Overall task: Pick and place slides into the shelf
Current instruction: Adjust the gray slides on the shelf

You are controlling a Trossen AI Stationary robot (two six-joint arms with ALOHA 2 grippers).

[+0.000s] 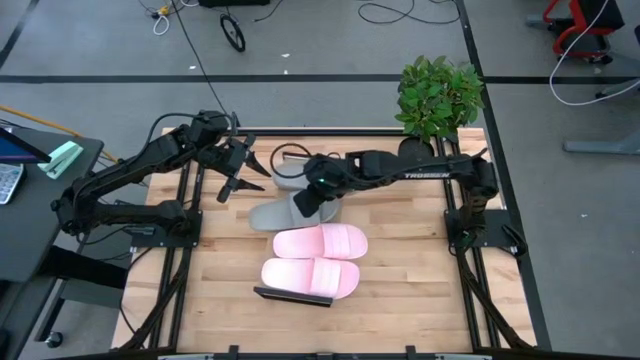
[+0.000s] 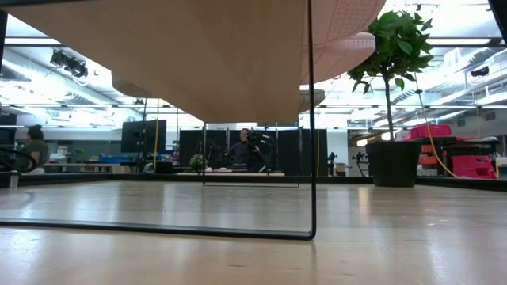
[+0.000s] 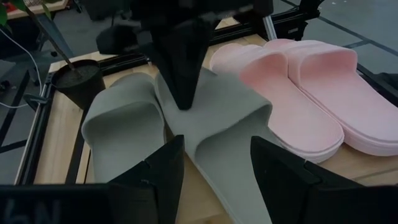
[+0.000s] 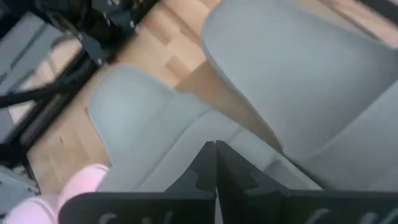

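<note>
Two grey slides (image 1: 272, 214) (image 3: 121, 130) (image 3: 230, 115) lie side by side on the shelf near its far edge. Two pale pink slides (image 1: 320, 241) (image 1: 310, 277) rest sole-down on the shelf's wood top, whose dark near edge (image 1: 292, 296) shows. The low view looks under the shelf's top (image 2: 222, 55), past its thin black frame (image 2: 310, 158). My right gripper (image 1: 310, 202) (image 4: 216, 158) is shut and points down at the grey slides. My left gripper (image 1: 235, 172) (image 3: 214, 168) hangs open just left of them and touches nothing. My right gripper comes from above, pointing down, with its fingers (image 3: 183, 87) shut together. Their tips stand at the strap's edge (image 3: 186, 115) of one grey slide, between the two grey straps. Nothing shows between the fingers, and I cannot tell whether they press on the foam. That slide lies flat on the shelf.
A potted plant (image 1: 440, 95) (image 2: 394, 162) (image 3: 78, 81) stands at the table's far right corner. Black frame rails run along the table's left (image 1: 180, 230) and right (image 1: 470, 240) sides. Bare wood (image 1: 410, 290) lies right of the pink slides. A person (image 2: 36, 146) sits in the room beyond.
</note>
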